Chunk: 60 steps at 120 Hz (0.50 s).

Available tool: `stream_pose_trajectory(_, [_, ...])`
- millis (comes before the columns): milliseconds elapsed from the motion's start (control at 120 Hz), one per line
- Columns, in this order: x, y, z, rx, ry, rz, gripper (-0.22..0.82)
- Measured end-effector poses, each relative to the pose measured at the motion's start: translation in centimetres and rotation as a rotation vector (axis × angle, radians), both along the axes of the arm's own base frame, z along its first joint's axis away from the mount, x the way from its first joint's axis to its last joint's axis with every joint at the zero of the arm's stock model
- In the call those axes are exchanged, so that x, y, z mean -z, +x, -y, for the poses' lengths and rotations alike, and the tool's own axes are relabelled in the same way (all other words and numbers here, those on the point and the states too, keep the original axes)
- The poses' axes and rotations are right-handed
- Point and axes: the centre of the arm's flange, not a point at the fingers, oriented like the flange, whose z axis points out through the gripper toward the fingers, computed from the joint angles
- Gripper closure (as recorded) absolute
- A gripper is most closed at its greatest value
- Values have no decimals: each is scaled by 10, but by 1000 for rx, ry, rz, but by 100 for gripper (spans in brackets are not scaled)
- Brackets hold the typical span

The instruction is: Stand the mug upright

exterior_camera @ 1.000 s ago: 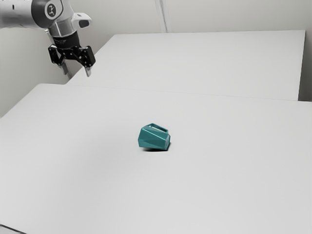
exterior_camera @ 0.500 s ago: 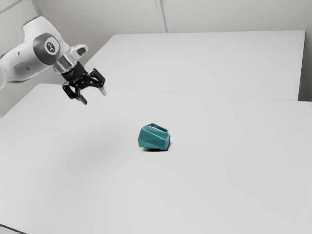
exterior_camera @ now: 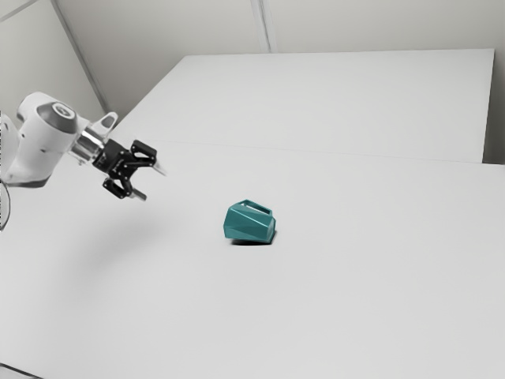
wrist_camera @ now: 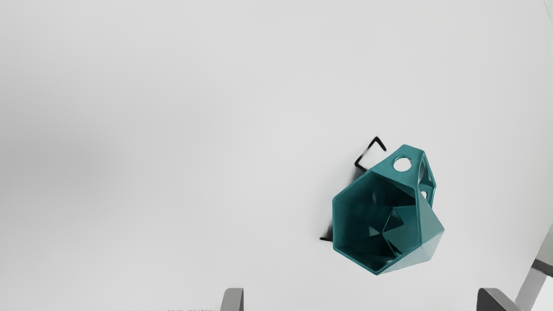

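Mug (exterior_camera: 249, 224) lies on its side on the table (exterior_camera: 355, 260), well apart from the gripper (exterior_camera: 151, 183), at its four o'clock in the exterior view. Mouth faces about nine, handle (wrist_camera: 415, 160) toward one. Fingers wide open, nothing held. Looks rigid, faceted, glossy; probably light, perhaps slippery, brittle if ceramic. Best hold: squarely across opposite body walls, or one finger inside the rim (wrist_camera: 333, 224); then tip mouth toward twelve.

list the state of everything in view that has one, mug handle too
mug: on its side on the table, not upright, mouth toward the gripper
handle: on the mug's upper side, ungripped
gripper: open, empty, apart from the mug
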Motion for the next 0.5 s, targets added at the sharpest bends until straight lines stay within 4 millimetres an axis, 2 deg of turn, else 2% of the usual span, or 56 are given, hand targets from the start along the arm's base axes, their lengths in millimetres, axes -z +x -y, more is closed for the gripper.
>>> stream_pose_trajectory(158, [10, -3, 13, 94, -90, 12, 2])
stream_pose_trajectory(375, [46, 5, 37, 158, -199, 21, 2])
stream_pose_trajectory(500, [60, 10, 53, 182, -241, 39, 2])
